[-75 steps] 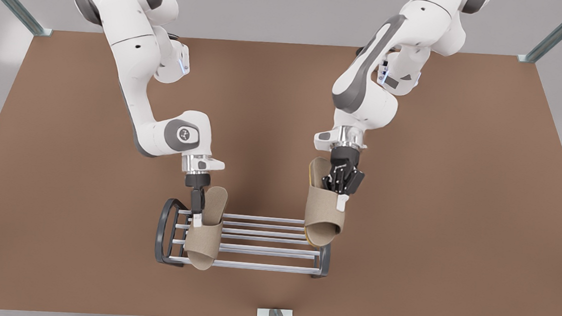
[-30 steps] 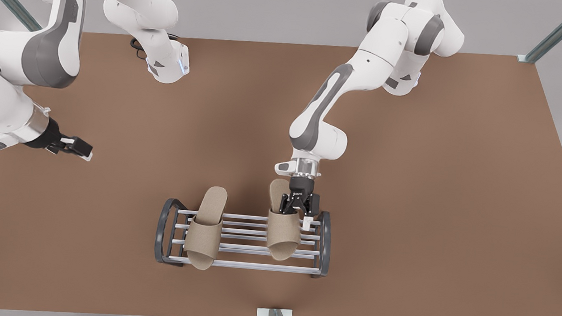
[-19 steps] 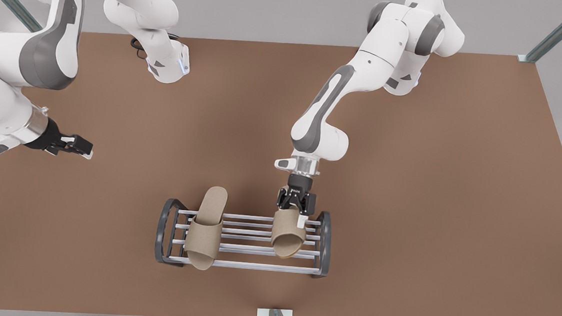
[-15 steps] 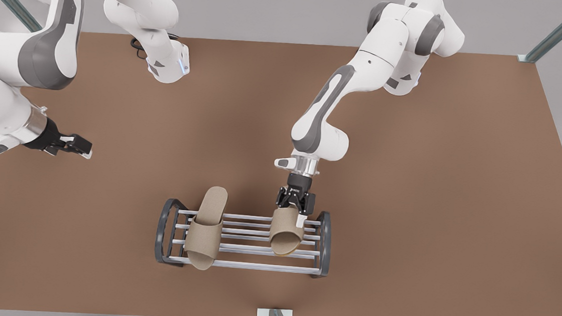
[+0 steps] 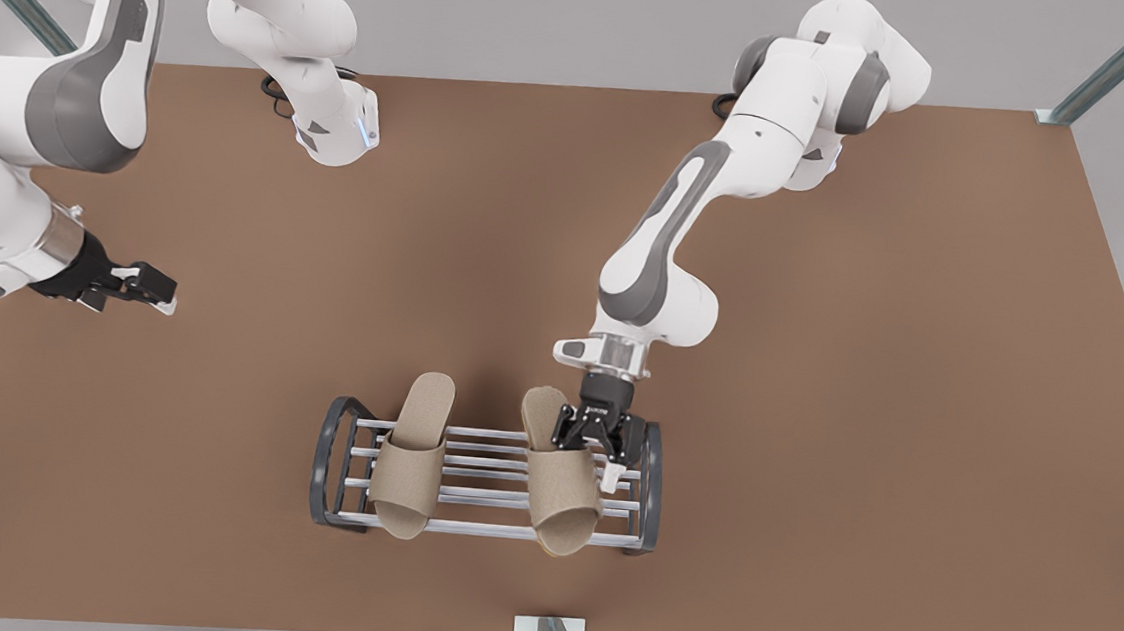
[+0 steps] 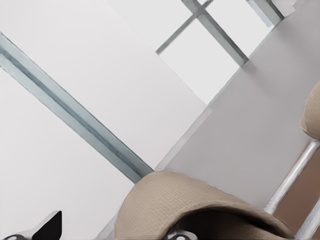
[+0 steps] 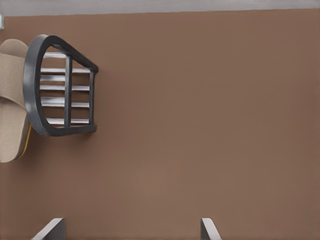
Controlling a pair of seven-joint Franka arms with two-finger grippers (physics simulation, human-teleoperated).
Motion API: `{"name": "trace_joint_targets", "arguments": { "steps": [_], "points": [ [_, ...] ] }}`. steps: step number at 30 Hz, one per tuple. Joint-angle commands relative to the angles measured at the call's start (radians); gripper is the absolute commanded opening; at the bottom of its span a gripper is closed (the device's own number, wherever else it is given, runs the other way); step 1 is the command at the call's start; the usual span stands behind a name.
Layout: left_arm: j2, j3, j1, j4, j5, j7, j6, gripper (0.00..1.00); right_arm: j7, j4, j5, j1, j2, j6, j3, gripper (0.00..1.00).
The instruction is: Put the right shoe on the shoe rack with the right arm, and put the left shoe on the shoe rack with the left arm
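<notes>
Evidently light and fairly stiff, the left shoe (image 5: pixel 562 501) is a beige fabric slide slipper that we'd pinch at its wide strap's edge. It lies on the silver-barred, dark-framed shoe rack (image 5: pixel 321 467) with the left gripper (image 5: pixel 591 458) spread just beside it. The right gripper (image 5: pixel 155 290) waits agape, well off at the front view's left.

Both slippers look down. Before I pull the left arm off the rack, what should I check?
1. Slipper on the front view's left lies across the rack bars: ok.
2. Slipper on the front view's right lies flat on the bars: ok, toe reaching the front bar.
3. Left gripper open beside that slipper: ok.
4. Left gripper free of the strap: cannot tell; the strap arches right over it in the left wrist view.
5. Right gripper open, waiting well away from the rack: ok.
</notes>
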Motion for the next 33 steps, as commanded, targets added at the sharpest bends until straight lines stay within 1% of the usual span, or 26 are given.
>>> {"name": "trace_joint_targets", "arguments": {
  "steps": [1, 7, 26, 29, 31, 33],
  "points": [
    [0.017, 0.004, 0.002, 0.027, -0.001, 0.002, 0.01, 1.0, -0.039, 0.004, 0.001, 0.0, -0.001, -0.001, 0.0, 1.0],
    [0.051, -0.009, -0.02, 0.018, -0.016, -0.011, -0.065, 1.0, -0.039, 0.004, 0.001, 0.0, -0.001, -0.001, 0.0, 1.0],
    [0.051, -0.01, -0.023, 0.0, -0.029, -0.012, -0.065, 1.0, -0.039, 0.004, 0.001, 0.0, -0.001, 0.001, 0.0, 1.0],
    [-0.01, -0.009, -0.04, -0.103, -0.027, -0.011, -0.059, 1.0, -0.039, 0.01, 0.001, 0.0, -0.001, 0.001, 0.0, 1.0],
    [-0.095, -0.009, -0.075, -0.226, -0.026, -0.012, -0.053, 1.0, -0.039, 0.01, 0.001, 0.0, 0.002, 0.002, 0.0, 1.0],
    [-0.199, -0.009, -0.089, -0.341, -0.026, -0.011, 0.001, 1.0, -0.039, 0.01, 0.001, 0.0, 0.002, 0.007, 0.0, 1.0]
  ]
}}
